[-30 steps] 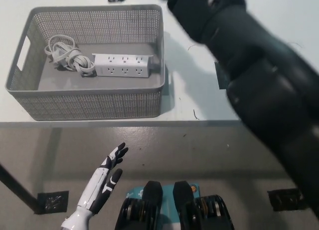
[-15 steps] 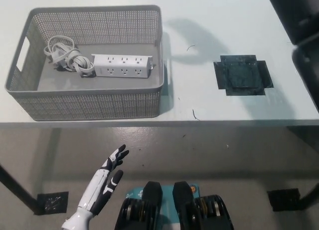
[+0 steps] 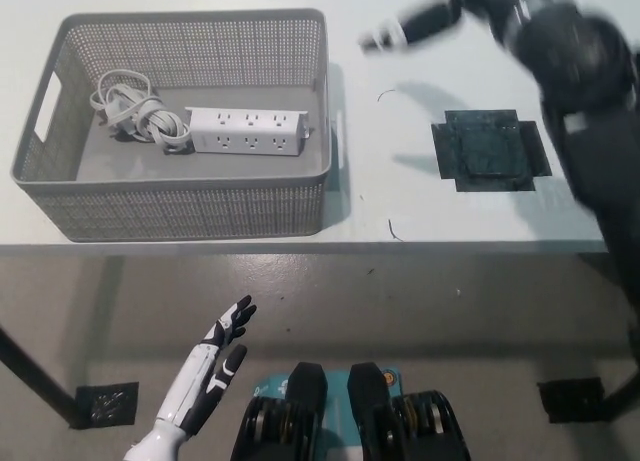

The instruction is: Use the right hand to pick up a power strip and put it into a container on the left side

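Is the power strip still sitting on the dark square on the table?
No, the power strip lies inside the basket beside its coiled cord; the dark square is bare.

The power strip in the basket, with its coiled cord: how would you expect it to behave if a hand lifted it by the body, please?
The power strip is a blocky white bar, so its body is probably rigid and unlikely to roll. Its grey cord lies in loose loops beside it, so it would likely dangle, drag, and perhaps catch on the basket wall. The smooth casing may be somewhat slippery.
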Controlling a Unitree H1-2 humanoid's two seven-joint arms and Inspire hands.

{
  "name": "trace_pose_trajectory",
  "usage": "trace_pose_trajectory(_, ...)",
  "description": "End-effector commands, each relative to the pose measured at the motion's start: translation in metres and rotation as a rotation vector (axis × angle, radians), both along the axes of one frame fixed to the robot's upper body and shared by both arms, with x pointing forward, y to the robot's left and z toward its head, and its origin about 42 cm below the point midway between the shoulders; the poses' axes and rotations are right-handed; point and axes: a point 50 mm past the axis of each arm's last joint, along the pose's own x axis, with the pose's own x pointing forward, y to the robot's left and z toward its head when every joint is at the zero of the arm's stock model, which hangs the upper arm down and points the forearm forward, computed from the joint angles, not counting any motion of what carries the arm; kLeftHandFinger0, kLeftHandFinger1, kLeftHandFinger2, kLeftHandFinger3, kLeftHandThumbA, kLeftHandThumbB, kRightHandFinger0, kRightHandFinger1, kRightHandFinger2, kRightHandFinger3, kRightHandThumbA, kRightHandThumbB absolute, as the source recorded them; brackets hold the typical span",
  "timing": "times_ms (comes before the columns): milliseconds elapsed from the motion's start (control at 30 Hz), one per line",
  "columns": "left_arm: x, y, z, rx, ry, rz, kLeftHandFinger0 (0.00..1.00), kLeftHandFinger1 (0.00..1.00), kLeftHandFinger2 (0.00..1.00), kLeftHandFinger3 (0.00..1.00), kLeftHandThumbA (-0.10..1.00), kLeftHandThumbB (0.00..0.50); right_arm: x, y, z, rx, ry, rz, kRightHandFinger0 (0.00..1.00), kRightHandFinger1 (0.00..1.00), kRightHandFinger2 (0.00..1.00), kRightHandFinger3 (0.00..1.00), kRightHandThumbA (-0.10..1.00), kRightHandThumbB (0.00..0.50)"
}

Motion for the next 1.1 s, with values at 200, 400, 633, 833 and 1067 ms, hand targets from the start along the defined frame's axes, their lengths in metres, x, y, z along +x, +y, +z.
trace_pose_trajectory(200, 0.000, -0.001, 0.008, 0.030, -0.029, -0.063, 1.00, 1.00, 1.00, 1.00, 1.00, 0.207, -0.197, -0.056, -0.003, 0.385, -0.587, 0.024, 1.00, 1.00, 1.00, 1.00, 1.00, 0.295)
trace_pose_trajectory(400, 0.001, 0.001, 0.008, 0.036, -0.033, -0.066, 1.00, 1.00, 1.00, 1.00, 1.00, 0.191, -0.234, -0.026, -0.038, 0.545, -0.500, 0.163, 1.00, 1.00, 1.00, 1.00, 1.00, 0.301)
trace_pose_trajectory(633, 0.004, 0.002, 0.010, 0.042, -0.038, -0.065, 1.00, 1.00, 1.00, 1.00, 1.00, 0.199, -0.276, -0.004, -0.105, 0.664, -0.376, 0.182, 1.00, 1.00, 1.00, 1.00, 1.00, 0.324)
trace_pose_trajectory(833, -0.001, 0.001, 0.007, 0.038, -0.036, -0.065, 1.00, 1.00, 1.00, 1.00, 1.00, 0.190, -0.264, -0.014, -0.199, 0.662, -0.193, -0.045, 1.00, 1.00, 1.00, 1.00, 1.00, 0.311)
trace_pose_trajectory(1067, -0.005, 0.005, 0.007, 0.053, -0.038, -0.066, 1.00, 1.00, 1.00, 1.00, 1.00, 0.193, -0.227, -0.017, -0.278, 0.607, 0.077, -0.189, 1.00, 1.00, 1.00, 1.00, 0.95, 0.284)
